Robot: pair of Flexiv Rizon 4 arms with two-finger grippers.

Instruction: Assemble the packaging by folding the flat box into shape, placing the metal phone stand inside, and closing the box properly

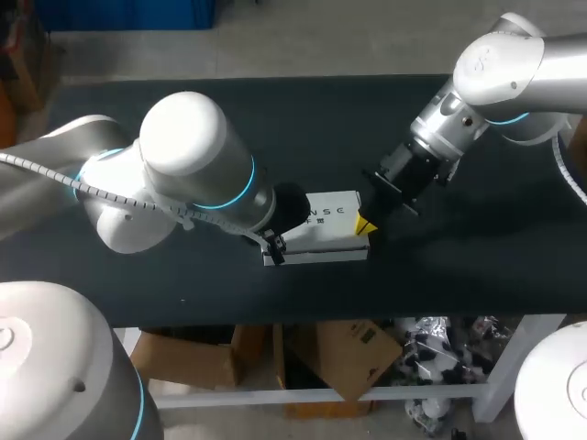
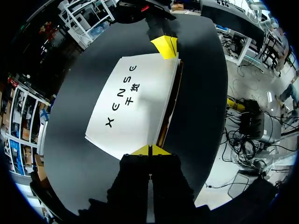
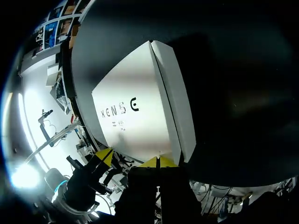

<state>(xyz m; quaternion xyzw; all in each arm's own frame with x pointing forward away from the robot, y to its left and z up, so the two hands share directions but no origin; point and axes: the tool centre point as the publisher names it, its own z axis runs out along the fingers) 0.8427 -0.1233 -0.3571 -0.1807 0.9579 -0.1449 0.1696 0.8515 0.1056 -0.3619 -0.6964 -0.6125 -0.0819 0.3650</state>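
Our two arms bracket a white box (image 1: 326,220) that lies flat, printed face up, near the front edge of the black bench (image 1: 449,275). Black lettering runs lengthwise across its top. Our left arm (image 1: 183,147) comes in from the left, with the left tool (image 1: 273,246) against the box's left end, toward the front corner. Our right arm (image 1: 514,69) comes in from the right rear, with the right tool (image 1: 365,225) at the box's right end.

From the left wrist, the left tool (image 2: 150,150) has its yellow tips pressed together with nothing visible between them. They touch the near edge of the box (image 2: 140,116) where the top face meets one long side. Along that side a dark brownish gap (image 2: 169,105) runs beneath the top face. At the far end of the same side, the right tool (image 2: 166,46) sits at the box's corner.

From the right wrist, the right tool (image 3: 158,162) is likewise closed, tip against tip. It sits at the edge of the box (image 3: 140,93), on the seam between the printed top and a narrow white side panel (image 3: 175,102). The left tool (image 3: 105,156) shows just beside the box's neighbouring corner.
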